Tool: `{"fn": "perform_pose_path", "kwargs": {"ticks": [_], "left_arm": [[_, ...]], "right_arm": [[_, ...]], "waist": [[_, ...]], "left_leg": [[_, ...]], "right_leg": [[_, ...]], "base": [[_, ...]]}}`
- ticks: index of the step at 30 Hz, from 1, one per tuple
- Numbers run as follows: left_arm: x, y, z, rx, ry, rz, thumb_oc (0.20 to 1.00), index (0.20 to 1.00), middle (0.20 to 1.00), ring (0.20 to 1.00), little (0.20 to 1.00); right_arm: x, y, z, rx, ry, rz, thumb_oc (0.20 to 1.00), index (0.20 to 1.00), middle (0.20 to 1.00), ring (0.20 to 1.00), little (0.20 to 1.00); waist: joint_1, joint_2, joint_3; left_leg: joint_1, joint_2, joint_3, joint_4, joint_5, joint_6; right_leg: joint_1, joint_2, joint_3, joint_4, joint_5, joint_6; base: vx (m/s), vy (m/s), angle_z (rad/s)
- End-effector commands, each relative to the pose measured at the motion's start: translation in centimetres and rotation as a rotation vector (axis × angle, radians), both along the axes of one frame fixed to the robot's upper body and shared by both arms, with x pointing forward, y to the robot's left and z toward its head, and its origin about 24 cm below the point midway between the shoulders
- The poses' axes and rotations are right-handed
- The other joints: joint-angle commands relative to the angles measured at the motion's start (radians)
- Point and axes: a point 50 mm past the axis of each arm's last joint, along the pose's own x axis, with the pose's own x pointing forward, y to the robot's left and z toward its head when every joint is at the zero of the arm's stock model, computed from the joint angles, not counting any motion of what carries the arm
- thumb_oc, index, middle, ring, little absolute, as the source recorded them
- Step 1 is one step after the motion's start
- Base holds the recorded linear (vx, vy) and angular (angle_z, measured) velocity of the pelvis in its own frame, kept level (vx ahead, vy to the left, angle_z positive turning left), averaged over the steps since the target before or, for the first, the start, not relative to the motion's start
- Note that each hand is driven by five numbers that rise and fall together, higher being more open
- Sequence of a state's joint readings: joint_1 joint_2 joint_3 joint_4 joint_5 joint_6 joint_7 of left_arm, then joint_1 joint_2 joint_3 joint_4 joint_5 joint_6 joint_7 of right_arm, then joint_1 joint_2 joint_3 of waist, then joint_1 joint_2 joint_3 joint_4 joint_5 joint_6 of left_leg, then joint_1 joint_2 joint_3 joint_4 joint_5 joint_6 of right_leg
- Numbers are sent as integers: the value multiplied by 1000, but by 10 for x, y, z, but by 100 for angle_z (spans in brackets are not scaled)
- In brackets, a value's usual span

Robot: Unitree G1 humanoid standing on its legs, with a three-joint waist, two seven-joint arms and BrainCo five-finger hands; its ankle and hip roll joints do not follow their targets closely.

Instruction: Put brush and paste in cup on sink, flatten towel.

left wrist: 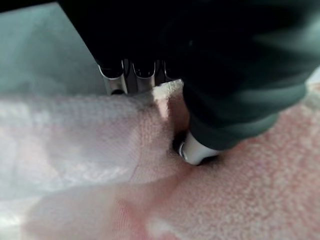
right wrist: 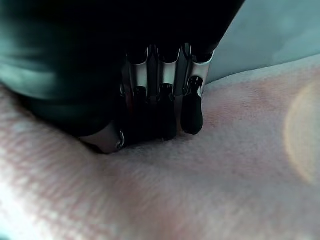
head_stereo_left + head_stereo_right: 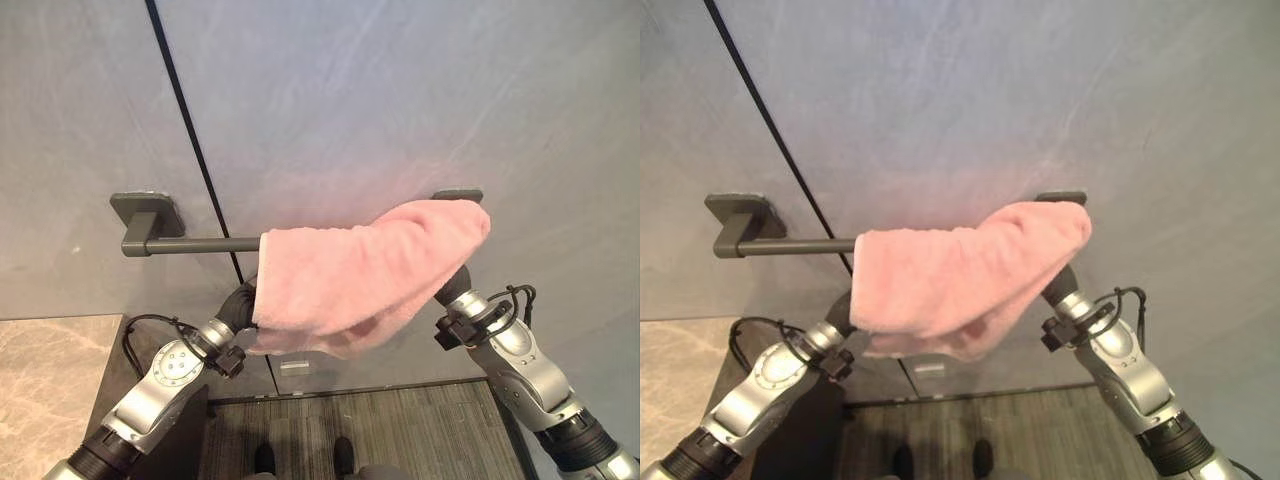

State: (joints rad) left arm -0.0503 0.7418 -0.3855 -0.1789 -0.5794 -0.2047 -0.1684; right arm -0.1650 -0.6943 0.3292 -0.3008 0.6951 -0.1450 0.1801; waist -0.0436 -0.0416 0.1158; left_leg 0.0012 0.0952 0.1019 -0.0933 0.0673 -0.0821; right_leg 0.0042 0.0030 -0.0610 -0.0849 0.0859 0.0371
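A pink towel (image 3: 360,275) hangs bunched over the right half of a dark grey wall rail (image 3: 200,243); its right end rides up by the right bracket (image 3: 457,195). My left hand (image 3: 240,300) reaches under the towel's lower left corner. In the left wrist view the fingers (image 1: 122,80) sit behind a fold of the towel (image 1: 75,135) and the thumb (image 1: 197,149) presses on its front. My right hand (image 3: 455,285) is up under the towel's right end. There the fingers (image 2: 165,117) curl down onto the cloth (image 2: 225,165) against the thumb (image 2: 107,141).
The rail's left bracket (image 3: 145,212) is fixed to the grey wall, with a dark vertical seam (image 3: 185,120) running past it. A beige marble counter (image 3: 50,380) lies at the lower left. Grey ribbed flooring (image 3: 420,430) shows below.
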Motion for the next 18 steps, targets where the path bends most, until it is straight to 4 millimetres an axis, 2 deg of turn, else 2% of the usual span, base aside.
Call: {"fn": "perform_pose_path", "kwargs": {"ticks": [1,3,5,7,9,10,11,12,13,14,15,18], "left_arm": [[9,36,31,-73,-137,156,200,200,200,200,200],[3,52,22,-52,-106,238,200,200,200,200,200],[1,56,20,-40,-99,260,200,200,200,200,200],[0,64,9,-15,-51,294,200,200,200,200,200],[-1,74,-7,68,3,330,200,200,200,200,200],[-1,74,-7,68,3,329,200,200,200,200,200],[-1,81,-22,189,39,359,200,200,200,200,200],[0,80,-22,214,27,364,200,200,200,200,200],[-2,82,-29,222,50,369,200,200,200,200,200],[-4,84,-42,209,111,385,200,200,200,200,200],[-5,83,-55,207,161,403,200,200,200,200,200],[-6,74,-64,251,184,353,200,200,200,200,200]], "right_arm": [[-10,21,40,37,-208,168,200,200,200,200,200],[-14,25,49,-32,-277,180,200,200,200,200,200],[-15,26,52,-53,-299,174,200,200,200,200,200],[-16,26,53,-89,-327,165,200,200,200,200,200],[-14,24,54,-124,-354,121,200,200,200,200,200],[-14,24,54,-124,-354,120,200,200,200,200,200],[-13,23,55,-140,-380,81,200,200,200,200,200],[-15,23,57,-138,-404,75,200,200,200,200,200],[-17,24,60,-133,-427,74,241,241,241,241,241],[-20,26,62,-135,-445,84,520,520,520,520,520],[-21,26,61,-131,-441,78,1000,1000,1000,1000,1000],[-22,23,58,-147,-448,29,1000,1000,1000,1000,1000]], "waist": [[33,-37,-76],[45,-42,-70],[46,-43,-68],[48,-44,-65],[48,-44,-61],[48,-44,-61],[43,-44,-56],[42,-45,-55],[40,-46,-54],[36,-47,-54],[33,-48,-53],[22,-45,-48]], "left_leg": [[35,10,1,6,6,-8],[31,10,0,6,7,-8],[31,10,0,6,7,-9],[29,10,-2,6,8,-9],[28,10,-3,6,8,-7],[28,10,-3,6,8,-7],[27,12,-1,6,8,-6],[26,13,0,6,7,-6],[28,14,3,6,5,-5],[28,16,7,6,5,-5],[28,17,10,6,4,-5],[31,20,17,6,2,-2]], "right_leg": [[44,-113,49,72,-46,125],[45,-114,44,70,-46,125],[46,-115,41,69,-46,125],[46,-116,36,69,-46,126],[45,-117,34,72,-45,127],[45,-117,34,72,-46,127],[40,-117,35,76,-45,127],[38,-117,35,78,-45,127],[36,-117,37,80,-45,128],[33,-116,41,83,-46,128],[32,-115,43,84,-46,128],[25,-113,51,89,-46,128]], "base": [[-6,23,-4],[0,0,0],[0,0,0],[-3,19,4],[0,0,0],[0,0,0],[0,0,0],[0,0,0],[0,0,0],[0,0,0],[0,0,0],[0,0,0]]}}
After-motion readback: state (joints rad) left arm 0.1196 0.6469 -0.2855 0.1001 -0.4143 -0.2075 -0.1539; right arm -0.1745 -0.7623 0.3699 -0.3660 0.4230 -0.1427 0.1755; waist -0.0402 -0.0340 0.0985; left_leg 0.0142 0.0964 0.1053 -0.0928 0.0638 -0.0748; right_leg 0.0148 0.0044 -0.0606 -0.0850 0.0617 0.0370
